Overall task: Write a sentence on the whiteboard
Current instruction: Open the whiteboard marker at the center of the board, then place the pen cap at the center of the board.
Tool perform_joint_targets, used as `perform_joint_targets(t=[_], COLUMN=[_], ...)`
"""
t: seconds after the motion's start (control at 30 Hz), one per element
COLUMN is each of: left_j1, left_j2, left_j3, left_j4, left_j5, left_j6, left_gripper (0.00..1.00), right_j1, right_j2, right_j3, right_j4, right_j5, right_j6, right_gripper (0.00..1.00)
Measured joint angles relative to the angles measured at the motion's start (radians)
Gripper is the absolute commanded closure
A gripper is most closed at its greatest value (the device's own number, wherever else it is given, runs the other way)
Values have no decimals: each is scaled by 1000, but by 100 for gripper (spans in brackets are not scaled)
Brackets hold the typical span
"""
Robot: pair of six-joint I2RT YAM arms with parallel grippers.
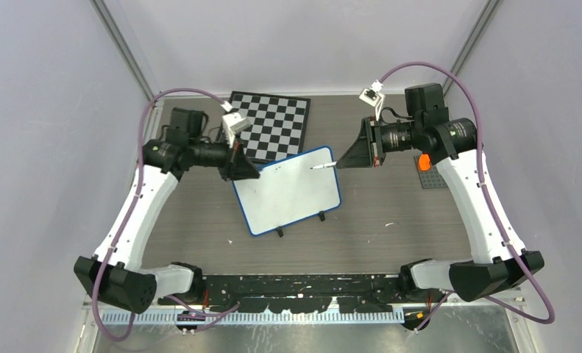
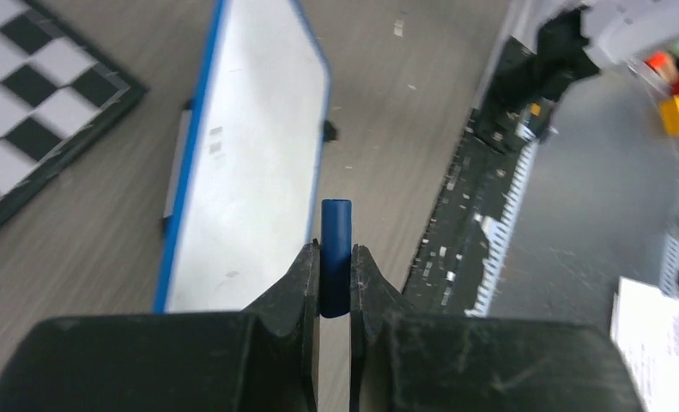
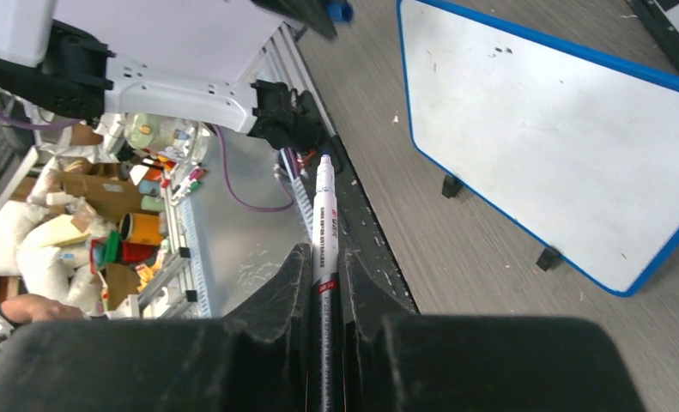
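The whiteboard (image 1: 288, 191) lies mid-table beside the chessboard (image 1: 273, 123), nothing written on it yet. The right gripper (image 3: 325, 256) pinches the uncapped marker (image 3: 324, 202), tip toward the board to write; the left gripper (image 2: 336, 251) clamps the blue cap (image 2: 336, 219), probably for recapping

My left arm (image 1: 142, 206) and right arm (image 1: 483, 209) are white with black joints and purple cables (image 1: 185, 90). My left claw (image 2: 336, 257) and right claw (image 3: 323, 257) are black, scuffed.

One whiteboard (image 1: 288, 193), one chessboard (image 1: 273, 125), one marker (image 3: 325, 223) (uncapped) and one blue cap (image 2: 336, 249).
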Motion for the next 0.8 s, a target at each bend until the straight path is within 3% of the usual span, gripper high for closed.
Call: perform_joint_targets(t=[0.17,0.37,0.6,0.8], left_j1=[237,467,528,529], left_j2=[-64,-84,122,243], left_j3=[-27,-140,-308,-405], left_j4=[-36,-31,45,117], left_j5=[-74,-282,-495,-565], left_j6=[66,153,308,398], left_gripper=[100,100,100,100], right_j1=[-22,-73,-111,-115], right_j2=[-26,-98,-100,-97], right_j3=[-13,-66,-171,-179], right_j4=[-29,28,140,158], right_j5=[45,61,79,130], right_j6=[-58,-10,122,159], right_gripper=[100,100,100,100])
